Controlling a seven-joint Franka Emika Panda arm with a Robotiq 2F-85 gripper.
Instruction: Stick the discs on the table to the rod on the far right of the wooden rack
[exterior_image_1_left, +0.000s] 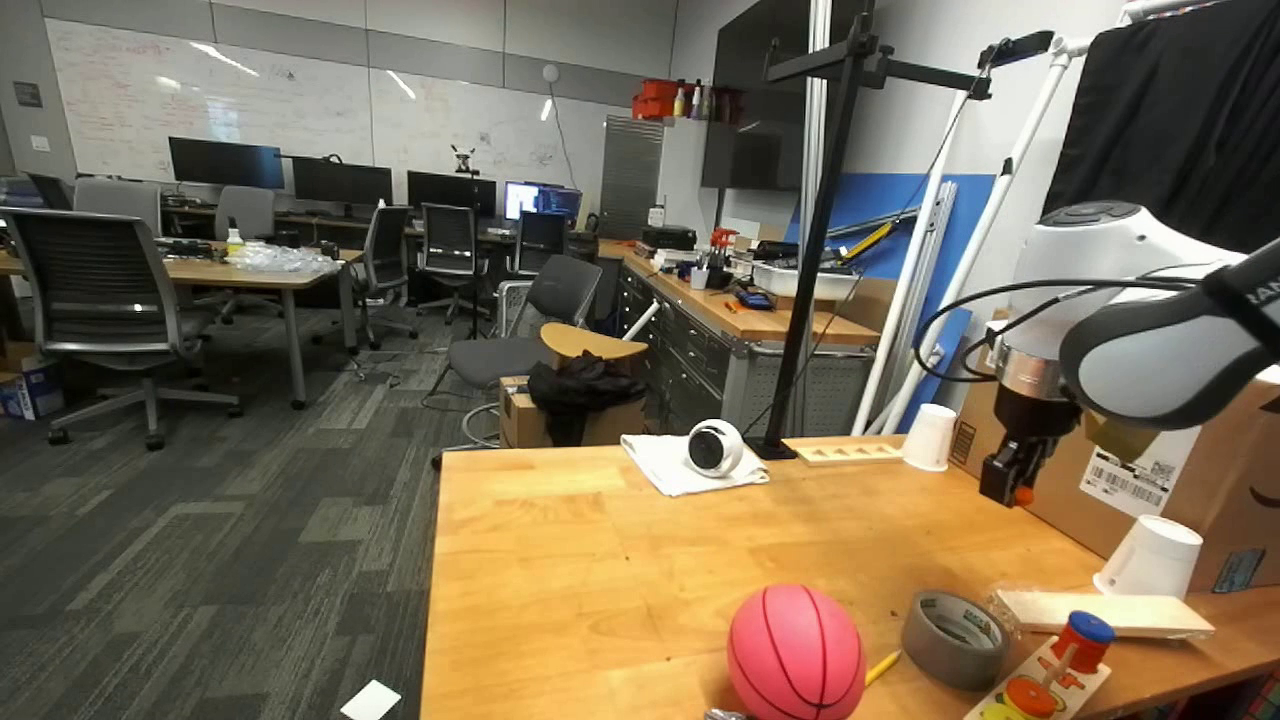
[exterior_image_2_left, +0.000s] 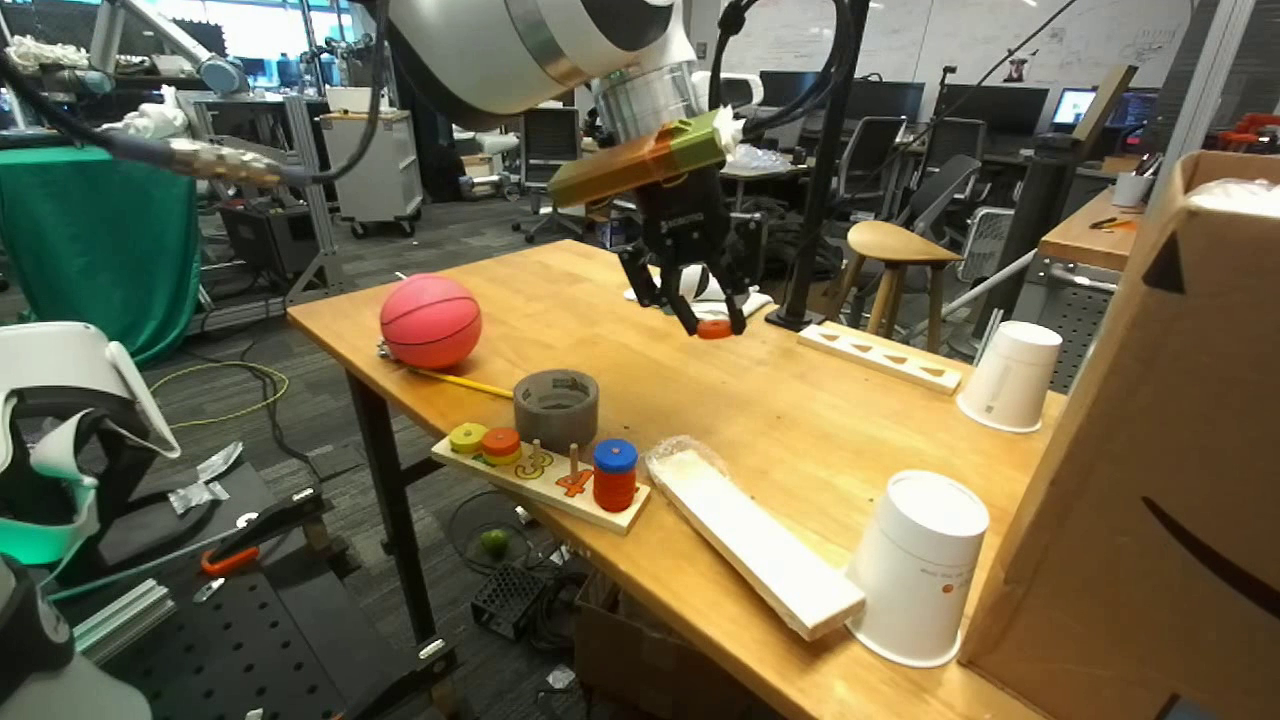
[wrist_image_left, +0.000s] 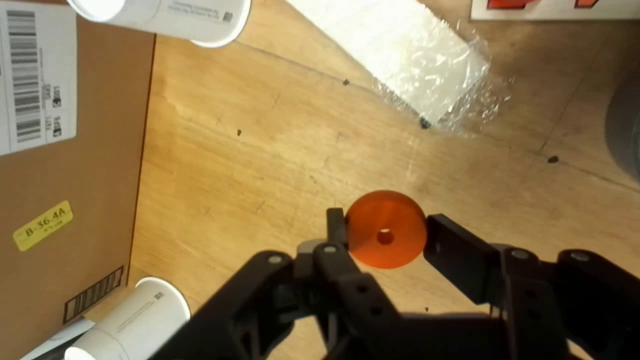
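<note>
Robotics lab, robot arm (exterior_image_2_left: 460, 50), scribbled whiteboard (exterior_image_1_left: 300, 120), monitors (exterior_image_1_left: 343, 183), office chairs (exterior_image_1_left: 95, 280)

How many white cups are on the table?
2, both upside down: one white cup beside the strip with triangle holes, another cup beside the wrapped plank. More could hide behind the cardboard box.

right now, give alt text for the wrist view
Robotiq gripper holding an orange disc, pierced at its centre, above a wooden table. Left: a cardboard box and two white paper cups; top right: part of the wooden rack.
</note>
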